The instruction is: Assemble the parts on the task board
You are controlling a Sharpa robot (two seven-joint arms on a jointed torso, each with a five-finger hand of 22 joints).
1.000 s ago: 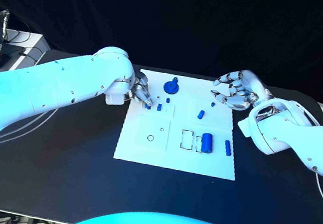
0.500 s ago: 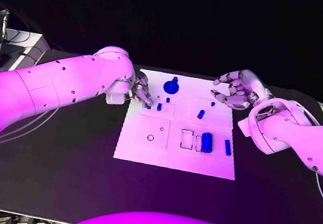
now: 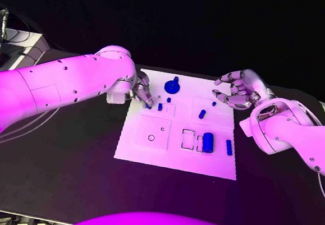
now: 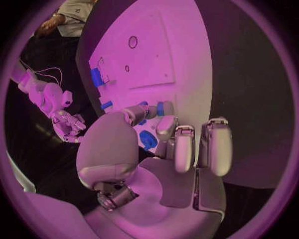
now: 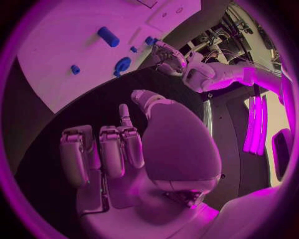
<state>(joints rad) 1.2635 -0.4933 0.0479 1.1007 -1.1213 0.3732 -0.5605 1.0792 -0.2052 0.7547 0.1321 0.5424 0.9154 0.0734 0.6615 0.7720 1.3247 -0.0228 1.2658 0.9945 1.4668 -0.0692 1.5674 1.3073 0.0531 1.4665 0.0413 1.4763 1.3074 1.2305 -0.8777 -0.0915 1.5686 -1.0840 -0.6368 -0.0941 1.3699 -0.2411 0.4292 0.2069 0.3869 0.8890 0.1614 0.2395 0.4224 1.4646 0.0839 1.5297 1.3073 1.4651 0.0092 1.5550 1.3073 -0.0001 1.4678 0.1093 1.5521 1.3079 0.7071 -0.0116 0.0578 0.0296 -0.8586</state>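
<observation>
The white task board [image 3: 175, 151] lies mid-table. My left hand [image 3: 141, 91] hovers over its far left corner, thumb and a finger pinching a small blue peg [image 3: 148, 105] [image 4: 160, 108] that stands on the board; a second peg [image 3: 160, 107] is just beside it. A blue gear-like part [image 3: 172, 86] [image 4: 148, 140] sits at the far edge. A thick blue cylinder [image 3: 208, 143] [image 5: 107, 36] and a slim peg [image 3: 229, 148] lie on the right half, a short peg [image 3: 202, 114] farther back. My right hand [image 3: 237, 92] hangs above the far right corner, fingers loosely curled, holding nothing.
The board has an empty rectangular recess [image 3: 187, 139] next to the cylinder and a round hole [image 3: 151, 138] on its left half. Cables and a grey box [image 3: 21, 47] sit off the table's far left. Black table [image 3: 67, 150] surrounds the board.
</observation>
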